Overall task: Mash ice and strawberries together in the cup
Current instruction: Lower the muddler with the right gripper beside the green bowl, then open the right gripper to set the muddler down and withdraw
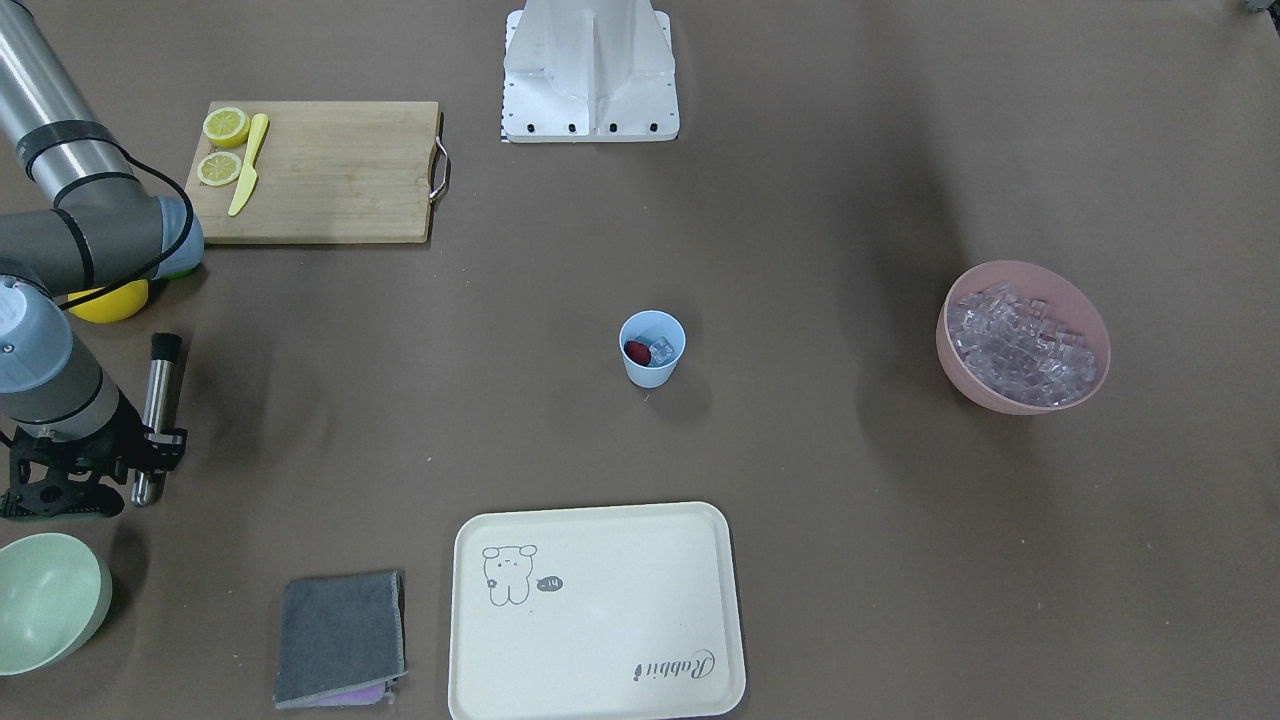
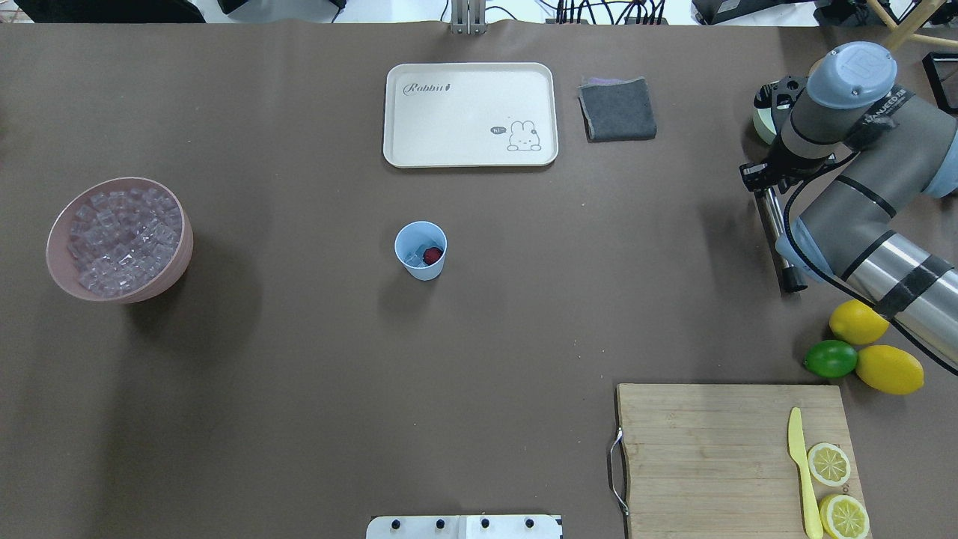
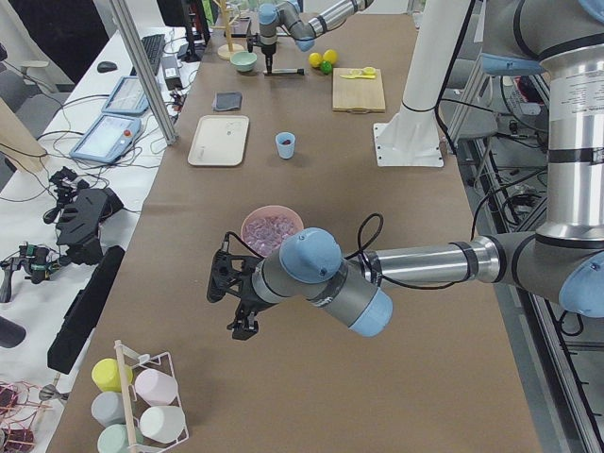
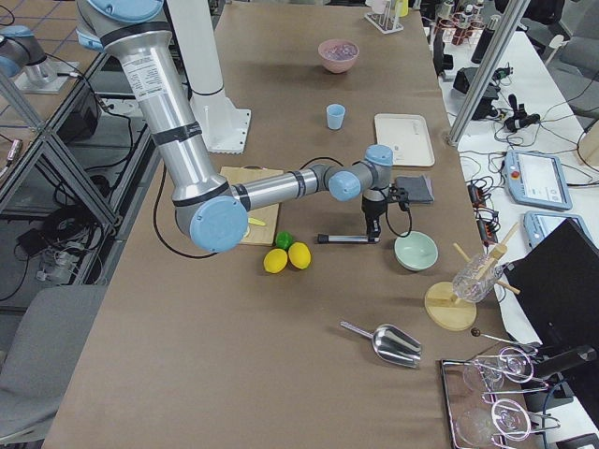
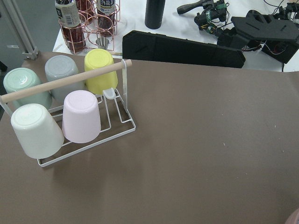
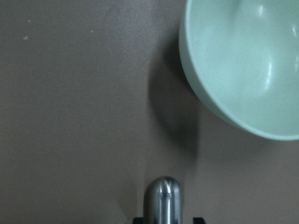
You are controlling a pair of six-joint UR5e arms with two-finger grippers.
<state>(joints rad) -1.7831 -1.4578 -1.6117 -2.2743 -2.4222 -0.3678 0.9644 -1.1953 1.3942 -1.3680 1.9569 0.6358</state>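
Board (image 2: 711, 449) of pale wood lies nearest the robot's base on its right side. It carries a yellow knife (image 2: 801, 471) and two lemon halves (image 2: 829, 464), cut faces up, just beside the blade. A little further out two whole lemons (image 2: 889, 369) and a lime (image 2: 831, 358) sit bunched together on the brown table (image 2: 299, 374), partly under the right arm.

Near the middle of the table the light-blue cup (image 2: 423, 271) stands upright and alone, well apart from both arms. Inside it lie the red strawberry (image 2: 432, 256) and some ice (image 1: 662, 350), side by side. Off to the robot's left, a pink bowl (image 2: 176, 262) holds a heap of more clear cubes.

Beyond the lemons a metal pestle (image 1: 157, 400) lies flat on the table. The right gripper (image 1: 160, 438) is down over it, a finger on either side of the shaft near its rounded end; whether the fingers are clamped on it I cannot tell. Just past that end sits a pale-green bowl (image 1: 40, 600).

On the far side of the table lie a cream tray (image 2: 449, 112) with a rabbit drawing and a folded grey cloth (image 2: 617, 110), near each other.

The left gripper (image 3: 243, 326) hangs above bare table past the pink bowl, at the table's left end. Its fingers are wide open. Its wrist camera looks at a wire rack (image 5: 119, 126) of upturned cups.
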